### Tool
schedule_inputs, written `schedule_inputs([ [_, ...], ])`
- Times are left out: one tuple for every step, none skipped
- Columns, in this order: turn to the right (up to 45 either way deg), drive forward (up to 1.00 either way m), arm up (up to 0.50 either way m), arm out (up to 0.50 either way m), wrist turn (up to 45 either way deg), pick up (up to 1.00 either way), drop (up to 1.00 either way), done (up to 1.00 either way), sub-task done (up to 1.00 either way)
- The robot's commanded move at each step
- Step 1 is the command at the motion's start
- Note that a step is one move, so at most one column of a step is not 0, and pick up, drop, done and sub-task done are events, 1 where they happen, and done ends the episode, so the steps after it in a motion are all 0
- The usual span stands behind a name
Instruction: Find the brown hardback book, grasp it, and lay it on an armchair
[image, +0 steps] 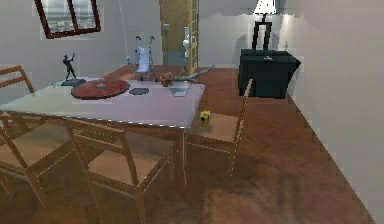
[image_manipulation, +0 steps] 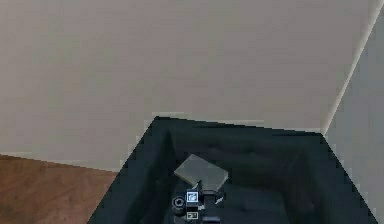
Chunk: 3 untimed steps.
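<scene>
A dark armchair (image_manipulation: 140, 170) stands against a pale wall in the arm side view. On its seat lies a flat grey rectangular thing (image_manipulation: 203, 170), shaped like a shut book. The gripper (image_manipulation: 200, 197) shows just below that slab, by two small white marker squares (image_manipulation: 191, 199), low in the picture's middle. The slab rests on the seat at or behind the gripper's far end, so I cannot tell whether the gripper holds anything.
In the forward view a white-topped dining table (image: 150, 108) with wooden chairs (image: 228, 125) fills the left. It carries a red plate (image: 100, 89), a small dark statue (image: 69, 68) and other small items. A dark boxy piece of furniture (image: 267, 72) and a lamp (image: 264, 12) stand at the back right, with bare wooden floor (image: 300, 170) beside them.
</scene>
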Motion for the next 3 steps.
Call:
schedule_inputs([
  [0.0, 0.0, -0.32, 0.0, 0.0, 0.0, 0.0, 0.0, 0.0],
  [0.0, 0.0, 0.0, 0.0, 0.0, 0.0, 1.0, 0.0, 0.0],
  [0.0, 0.0, 0.1, 0.0, 0.0, 0.0, 0.0, 0.0, 0.0],
])
